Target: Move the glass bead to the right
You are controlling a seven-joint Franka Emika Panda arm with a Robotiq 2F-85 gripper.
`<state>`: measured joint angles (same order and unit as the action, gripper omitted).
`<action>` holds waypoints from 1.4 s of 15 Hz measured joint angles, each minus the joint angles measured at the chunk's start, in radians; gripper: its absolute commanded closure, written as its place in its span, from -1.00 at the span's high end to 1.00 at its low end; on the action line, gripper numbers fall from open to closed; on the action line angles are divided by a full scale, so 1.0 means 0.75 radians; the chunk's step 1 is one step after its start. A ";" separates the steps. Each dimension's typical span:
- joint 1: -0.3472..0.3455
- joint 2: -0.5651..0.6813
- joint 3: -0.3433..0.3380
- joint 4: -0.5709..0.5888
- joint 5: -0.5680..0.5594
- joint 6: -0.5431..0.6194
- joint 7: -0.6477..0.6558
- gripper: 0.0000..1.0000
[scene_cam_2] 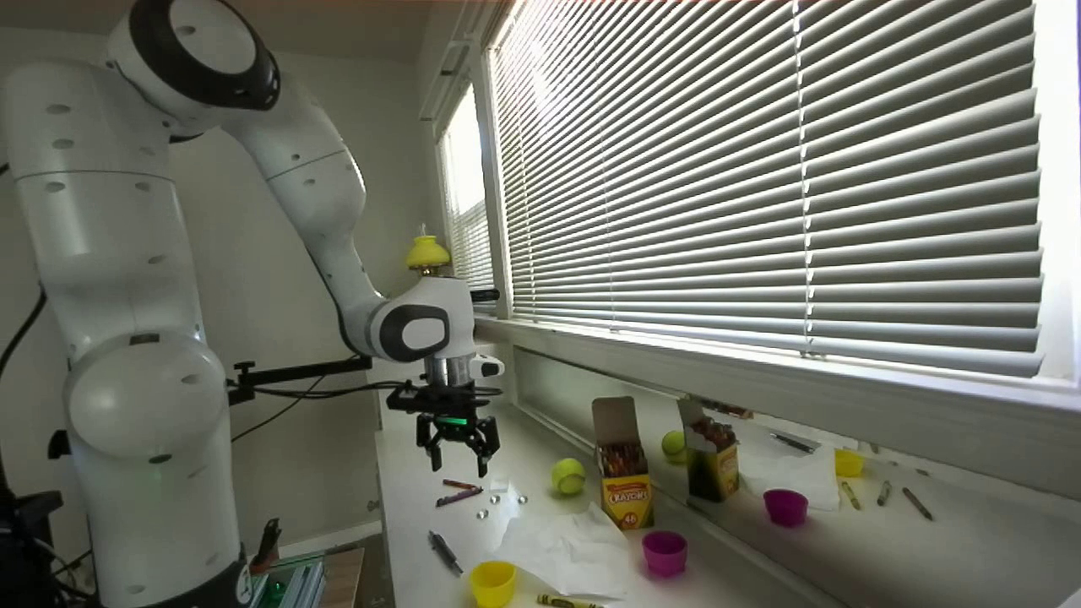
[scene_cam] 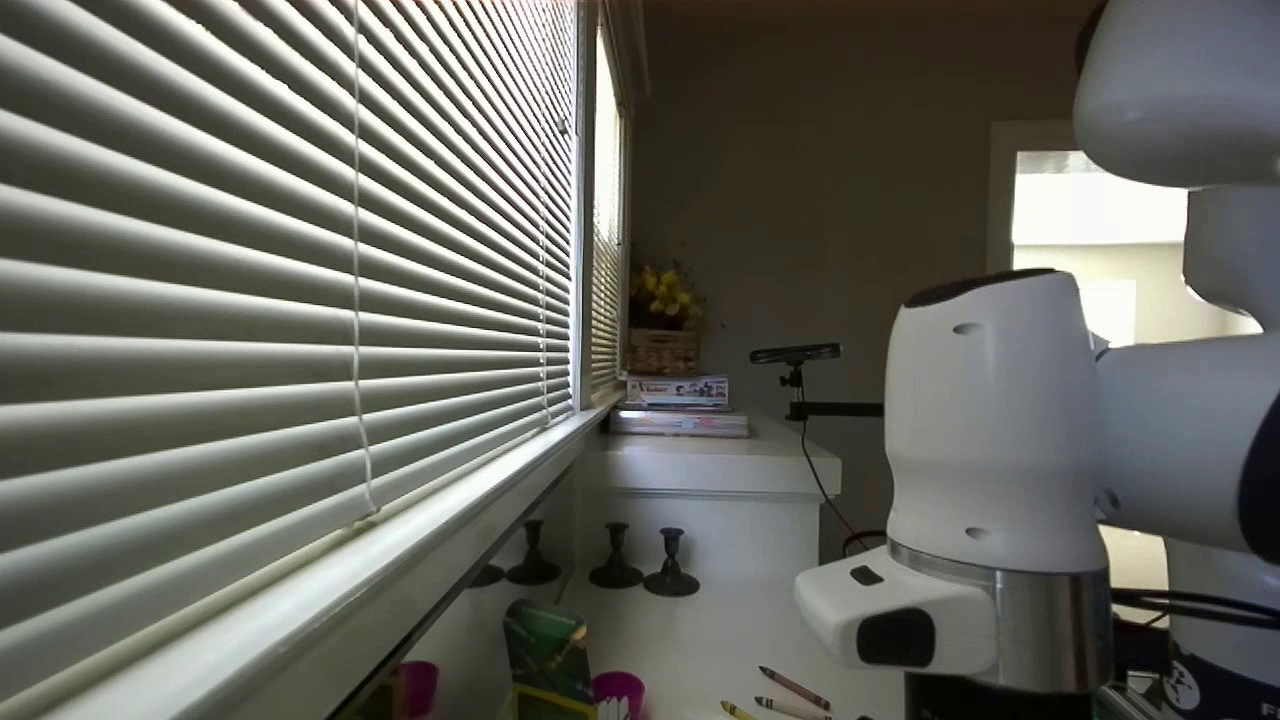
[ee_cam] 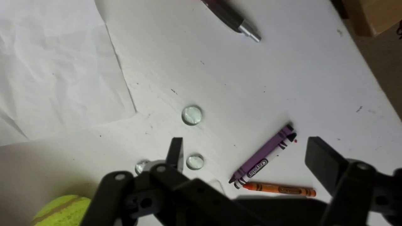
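In the wrist view, see the gripper (ee_cam: 245, 152) poised above the tabletop (ee_cam: 317, 81), with fingers spread wide and nothing held; find a first glass bead (ee_cam: 192, 115) lying between the paper sheet (ee_cam: 62, 69) and the purple crayon (ee_cam: 265, 148), a second glass bead (ee_cam: 195, 161) just beside one finger in this view, and a third glass bead (ee_cam: 141, 166) partly hidden behind it; cannot tell which to move, nor whose right

Probably hard, light, smooth and slippery, perhaps apt to chip; best pinched low, across opposite sides of the rim, with fingertips almost down to the surface, since likely to squirt out of a high grip; for the first glass bead, expect room toward the outer edge, passing between the pen (ee_cam: 230, 17) and the purple crayon, but stop well short of the drop; better to lift the second glass bead over the purple crayon than to slide

In an exterior view, find all three nearer the outer edge than the tennis ball (scene_cam_2: 568, 476); along the window-side edge, see the crayon box (scene_cam_2: 627, 498) and the magenta cup (scene_cam_2: 665, 553); keep away from the yellow cup (scene_cam_2: 492, 583) beside the paper sheet

In an exterior view, see the arm (scene_cam: 990, 450) with fingertips out of view, hence cannot tell the grip from here; find candlesticks (scene_cam: 671, 578) toward the far corner by the window-side edge
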<state>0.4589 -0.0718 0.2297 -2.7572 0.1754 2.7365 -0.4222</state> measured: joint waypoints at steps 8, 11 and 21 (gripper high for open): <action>-0.121 0.241 0.035 0.075 -0.117 0.173 0.000 1.00; -0.173 0.298 0.042 0.128 -0.170 0.177 0.000 1.00; -0.272 0.373 0.077 0.219 -0.186 0.050 0.002 0.27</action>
<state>0.2546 0.2077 0.2871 -2.5930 0.0356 2.7742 -0.4208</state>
